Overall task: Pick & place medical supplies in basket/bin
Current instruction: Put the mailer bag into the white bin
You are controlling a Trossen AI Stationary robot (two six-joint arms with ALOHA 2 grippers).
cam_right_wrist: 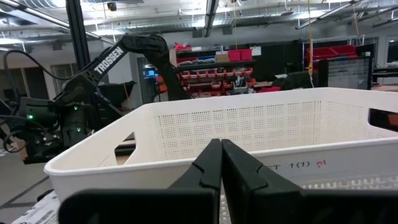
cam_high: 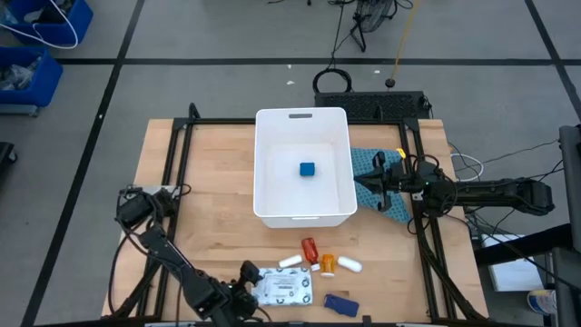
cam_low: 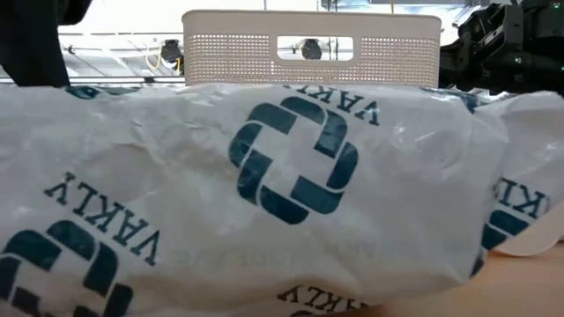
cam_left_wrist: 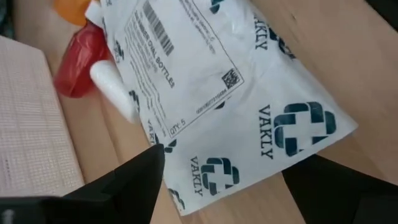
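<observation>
The left end effector [cam_high: 247, 289] sits low at the near edge of the tabletop [cam_high: 209, 173], its two dark fingers [cam_left_wrist: 127, 180] spread wide on either side of one end of the flat white patterned packet [cam_high: 284, 287]. In the left wrist view the packet [cam_left_wrist: 217, 93] lies flat on the wood between the fingers, printed label up, and whether either finger touches it I cannot tell; it is not lifted.

Just beyond the packet from this end effector lie the other loose supplies: a white tube [cam_high: 290, 261] touching the packet's far edge, a red bottle [cam_high: 310, 249] beside it, then an orange bottle [cam_high: 328, 264] and a second white tube [cam_high: 350, 266]. A dark blue flat piece [cam_high: 339, 304] lies just past the packet's far end, at the tabletop's near edge.

Farther out, toward the middle of the tabletop, stands the white bin [cam_high: 272, 154], well apart from the left end effector. A small blue cube [cam_high: 308, 169] rests on its floor.

The right end effector [cam_high: 377, 180] hangs just outside the bin's right wall, fingers pressed together with nothing between them, as the right wrist view [cam_right_wrist: 221, 163] shows. It is above a teal cloth [cam_high: 365, 161] lying against that wall.

In the low view the packet [cam_low: 264, 185] fills most of the picture, with the bin's perforated wall [cam_low: 229, 53] behind it.
</observation>
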